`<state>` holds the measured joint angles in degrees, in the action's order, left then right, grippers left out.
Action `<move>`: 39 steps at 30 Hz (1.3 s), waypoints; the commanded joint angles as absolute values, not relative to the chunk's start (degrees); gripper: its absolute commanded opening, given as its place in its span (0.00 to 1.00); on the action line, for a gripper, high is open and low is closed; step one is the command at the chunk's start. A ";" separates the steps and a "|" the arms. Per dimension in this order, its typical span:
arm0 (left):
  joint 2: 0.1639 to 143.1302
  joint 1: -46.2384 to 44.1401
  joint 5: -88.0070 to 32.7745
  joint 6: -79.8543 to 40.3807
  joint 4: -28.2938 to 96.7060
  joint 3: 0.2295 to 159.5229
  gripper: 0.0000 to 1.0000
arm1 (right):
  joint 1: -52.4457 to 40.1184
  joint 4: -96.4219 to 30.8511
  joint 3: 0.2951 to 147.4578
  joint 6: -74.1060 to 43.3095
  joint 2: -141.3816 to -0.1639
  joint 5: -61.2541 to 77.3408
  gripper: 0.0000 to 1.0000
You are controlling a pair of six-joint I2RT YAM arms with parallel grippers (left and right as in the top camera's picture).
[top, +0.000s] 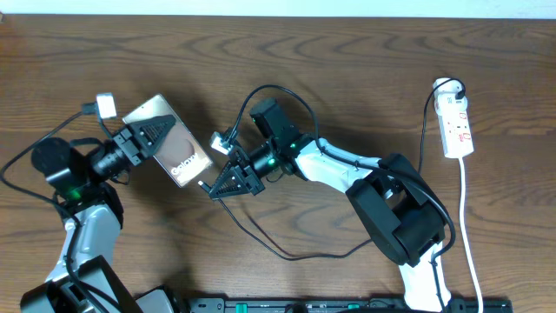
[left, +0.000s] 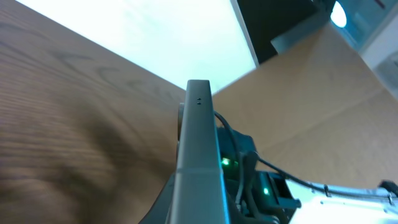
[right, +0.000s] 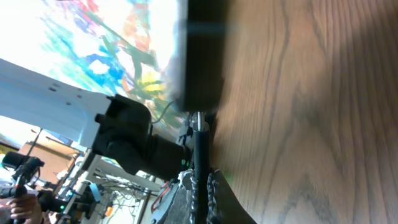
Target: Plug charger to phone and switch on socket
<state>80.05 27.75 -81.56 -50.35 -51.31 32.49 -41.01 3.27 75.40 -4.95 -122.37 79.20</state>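
The left hand (top: 161, 137) is closed on the front and back of the phone (top: 187, 161), left of centre, with bare surface (top: 347, 69) beyond it. The phone's glossy face and white lettering point up. The right hand (top: 219, 185) pinches the charger (top: 291, 257) tip at the phone's lower end; seating cannot be told. The white socket (top: 458, 129) lies near the right edge, well apart.

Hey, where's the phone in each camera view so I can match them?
Overhead: the phone shows left of centre, angled, lettering up.
Left wrist: the phone is edge-on, a grey slab up the middle.
Right wrist: the phone is the dark slab at top centre.
Shared landmark: the wooden table.
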 commanded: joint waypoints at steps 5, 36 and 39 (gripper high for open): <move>79.75 29.08 -77.34 -51.81 -51.96 33.23 0.07 | -40.58 12.80 75.64 -15.09 -122.17 82.04 0.01; 79.75 34.52 -73.47 -66.81 -65.04 33.23 0.07 | -40.60 35.68 75.64 -42.50 -122.17 71.99 0.01; 79.75 34.52 -74.19 -66.81 -65.04 33.23 0.07 | -40.60 38.13 75.64 -43.94 -122.17 72.36 0.01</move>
